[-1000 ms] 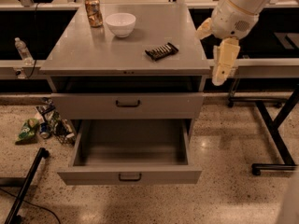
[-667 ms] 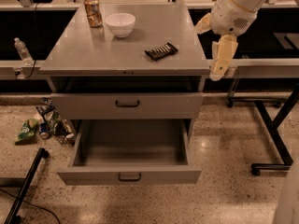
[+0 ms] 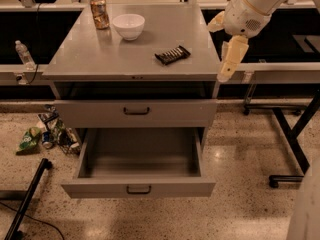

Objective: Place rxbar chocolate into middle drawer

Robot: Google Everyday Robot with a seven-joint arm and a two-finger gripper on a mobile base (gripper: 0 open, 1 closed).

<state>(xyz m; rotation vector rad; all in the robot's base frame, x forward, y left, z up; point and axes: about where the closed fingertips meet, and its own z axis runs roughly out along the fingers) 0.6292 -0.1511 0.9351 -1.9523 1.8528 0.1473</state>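
Note:
The rxbar chocolate (image 3: 172,55), a flat dark wrapper with pale stripes, lies on the grey cabinet top (image 3: 90,59), right of centre. The middle drawer (image 3: 175,188) is pulled out and shows a bare grey inside. My gripper (image 3: 228,66) hangs pointing down just off the cabinet top's right edge. It is to the right of the bar and a little nearer the front, apart from it, and holds nothing that I can see.
A white bowl (image 3: 128,26) and an orange drink can (image 3: 99,12) stand at the back of the top. The upper drawer (image 3: 170,112) is closed. Litter (image 3: 45,134) and a bottle (image 3: 23,54) lie left. A black table frame (image 3: 295,144) stands right and a black pole (image 3: 27,199) lies at lower left.
My gripper has shifted slightly left, closer to the cabinet top's right edge. The bar and the drawer have not moved.

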